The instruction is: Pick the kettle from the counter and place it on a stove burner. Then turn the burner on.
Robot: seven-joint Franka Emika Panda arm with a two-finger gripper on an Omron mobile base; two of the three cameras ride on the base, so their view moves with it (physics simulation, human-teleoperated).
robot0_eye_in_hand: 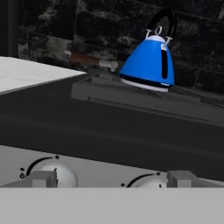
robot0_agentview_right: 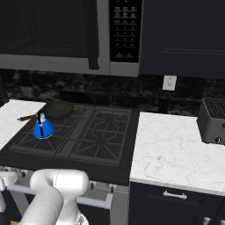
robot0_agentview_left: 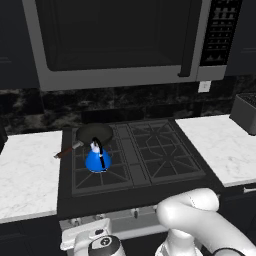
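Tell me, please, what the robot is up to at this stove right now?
The blue kettle already stands upright on the front-left stove burner, just in front of a black frying pan. Nothing is holding it. The arm is low in front of the stove, and its hand camera looks across two control knobs on the front panel, so turning the burner on seems to be what is left.

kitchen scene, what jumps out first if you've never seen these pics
The bright blue kettle stands out: it sits upright on the front left stove burner of the dark cooktop, just in front of a black frying pan with a reddish handle. White marble counter flanks the cooktop on both sides. In the hand view, two round stove knobs sit close below the kettle.
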